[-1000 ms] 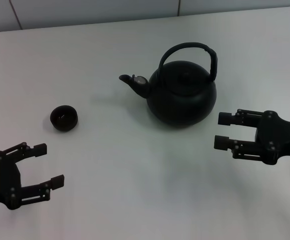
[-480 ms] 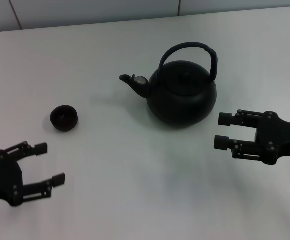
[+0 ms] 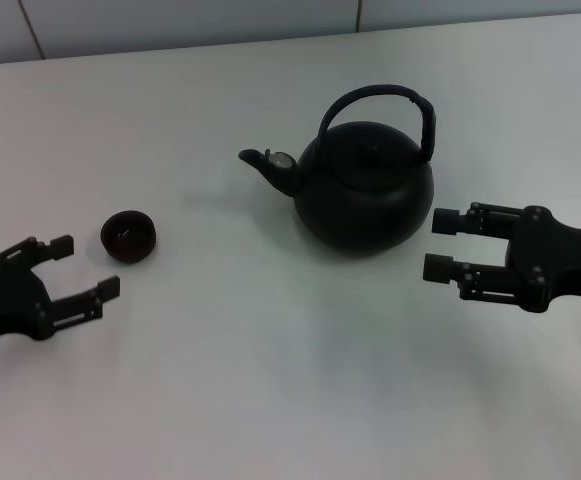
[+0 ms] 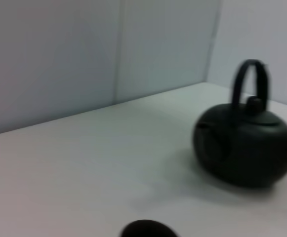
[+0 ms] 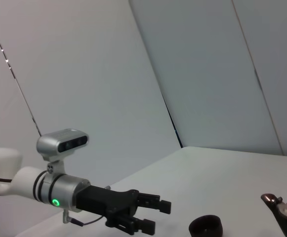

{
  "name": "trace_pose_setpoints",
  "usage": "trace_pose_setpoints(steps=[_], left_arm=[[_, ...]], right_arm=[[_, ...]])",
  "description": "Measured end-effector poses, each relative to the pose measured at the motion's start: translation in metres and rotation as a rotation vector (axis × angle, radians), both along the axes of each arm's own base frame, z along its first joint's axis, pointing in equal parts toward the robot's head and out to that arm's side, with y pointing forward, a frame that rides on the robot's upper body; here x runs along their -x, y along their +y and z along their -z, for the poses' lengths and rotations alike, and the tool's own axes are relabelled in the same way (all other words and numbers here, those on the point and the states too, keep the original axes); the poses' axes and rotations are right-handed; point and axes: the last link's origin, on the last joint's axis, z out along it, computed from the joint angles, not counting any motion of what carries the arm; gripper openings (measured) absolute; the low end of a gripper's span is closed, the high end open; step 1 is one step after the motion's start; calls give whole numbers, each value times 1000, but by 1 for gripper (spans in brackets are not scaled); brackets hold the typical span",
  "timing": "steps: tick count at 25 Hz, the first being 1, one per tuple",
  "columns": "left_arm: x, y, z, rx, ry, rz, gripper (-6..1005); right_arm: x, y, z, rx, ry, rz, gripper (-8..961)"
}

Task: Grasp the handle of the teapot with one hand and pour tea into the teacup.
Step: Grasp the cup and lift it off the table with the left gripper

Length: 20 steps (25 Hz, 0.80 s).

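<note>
White table (image 3: pixel 270 380) is all around us, with a pale wall (image 3: pixel 170 25) behind it. We see the teapot (image 3: pixel 365 190) sitting flat on the table, and we will use it as our landmark. Its handle (image 3: pixel 380 95) stands up over the lid, and nothing is holding it. Its spout (image 3: pixel 267 166) points toward the teacup (image 3: pixel 128 236), which sits well apart from the teapot on the spout side and a bit nearer to us.

Our right gripper (image 3: pixel 440 245) is just beside the teapot, on the side away from the spout, held well above the table. Its fingers (image 3: pixel 448 221) are spread apart and hold nothing. They do not touch the pot.

Our left gripper (image 3: pixel 82 267) is far from the teapot, past the teacup and nearer to us. It is close to the cup but not touching it. Its fingers (image 3: pixel 58 245) are spread apart too, with nothing between them.
</note>
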Motion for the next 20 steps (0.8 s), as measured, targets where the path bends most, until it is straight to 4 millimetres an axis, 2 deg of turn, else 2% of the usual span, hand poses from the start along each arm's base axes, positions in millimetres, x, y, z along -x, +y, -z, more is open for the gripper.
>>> trace_pose_setpoints(steps=[9, 12, 20], left_arm=[[-1, 6, 5, -3, 15, -8, 826], [-5, 12, 12, 12, 6, -14, 823], [-7, 22, 16, 4, 42, -12, 813]], right_arm=[[4, 6, -2, -4, -3, -16, 698], [5, 6, -3, -4, -4, -18, 698], [6, 5, -3, 4, 3, -24, 699]])
